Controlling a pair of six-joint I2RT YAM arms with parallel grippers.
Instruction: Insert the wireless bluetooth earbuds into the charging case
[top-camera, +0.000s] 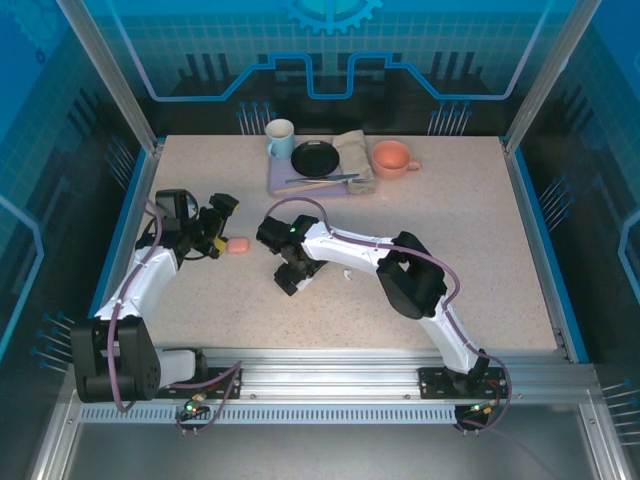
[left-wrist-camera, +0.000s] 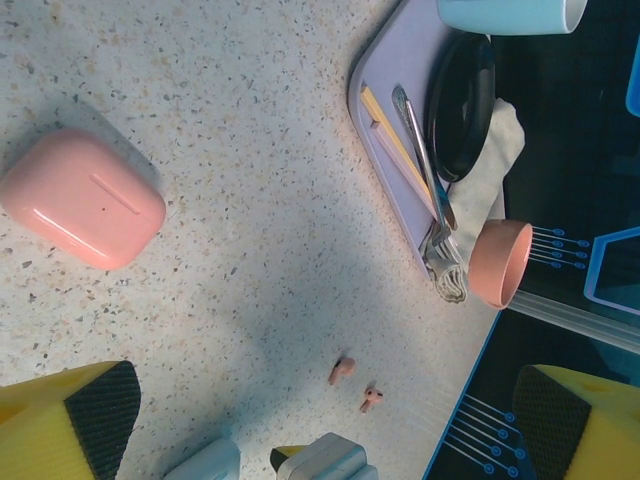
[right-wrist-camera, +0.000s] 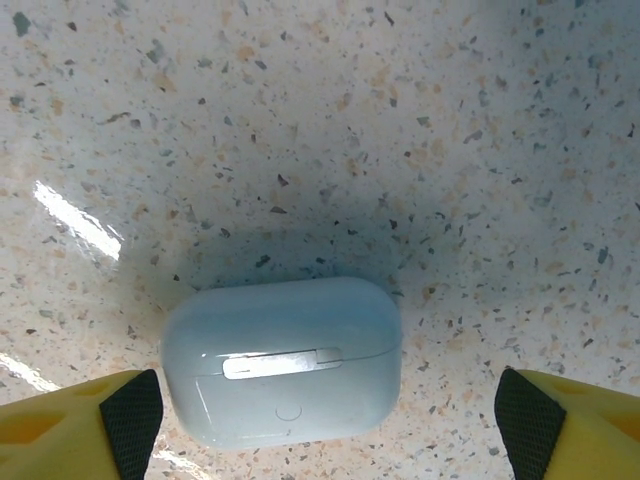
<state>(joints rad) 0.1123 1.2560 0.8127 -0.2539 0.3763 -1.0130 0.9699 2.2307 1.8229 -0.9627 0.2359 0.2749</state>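
A closed white charging case (right-wrist-camera: 282, 372) lies on the speckled table, hinge side up. My right gripper (right-wrist-camera: 325, 425) is open and straddles it: the left pad (right-wrist-camera: 130, 415) is close beside the case and the right pad (right-wrist-camera: 525, 415) is well clear of it. In the top view this gripper (top-camera: 290, 277) points down at mid-table and covers the case. A closed pink charging case (left-wrist-camera: 82, 212) (top-camera: 238, 245) lies just ahead of my open left gripper (left-wrist-camera: 320, 410) (top-camera: 220, 228), which holds nothing. Two pink earbuds (left-wrist-camera: 342, 369) (left-wrist-camera: 371, 399) lie loose on the table. A small white earbud (top-camera: 345, 273) lies beside the right forearm.
At the back stands a lilac tray (top-camera: 283, 186) with a pale blue mug (top-camera: 280, 138), a black plate (top-camera: 315, 158), utensils and a folded cloth (top-camera: 355, 152). A salmon mug (top-camera: 392, 158) stands to its right. Glass walls enclose the table.
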